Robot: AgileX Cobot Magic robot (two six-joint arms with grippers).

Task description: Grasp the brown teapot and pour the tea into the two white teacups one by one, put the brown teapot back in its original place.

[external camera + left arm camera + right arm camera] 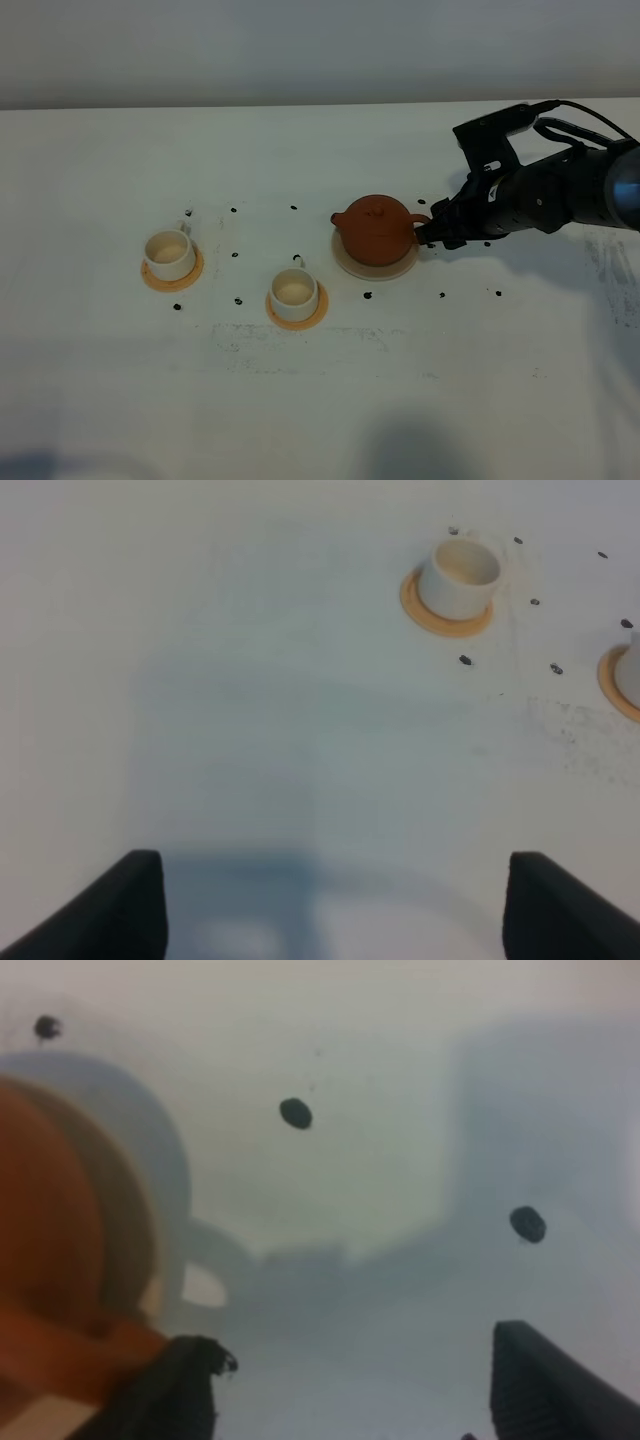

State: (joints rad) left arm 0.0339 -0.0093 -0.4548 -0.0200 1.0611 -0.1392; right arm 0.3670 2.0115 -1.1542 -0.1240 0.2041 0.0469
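The left gripper (330, 905) hangs over the table (250, 730) with jaws wide apart, one white cup (168, 250) sits on a coaster (150, 279) at the left, the other cup (293, 290) nearer the middle, the brown teapot (377, 230) on its saucer (372, 271), and the right gripper (428, 232), jaws spread and empty, beside the teapot's handle.

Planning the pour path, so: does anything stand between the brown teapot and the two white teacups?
Nothing visible does. Only table and small dark marks lie between the brown teapot, the nearer teacup and the farther teacup.
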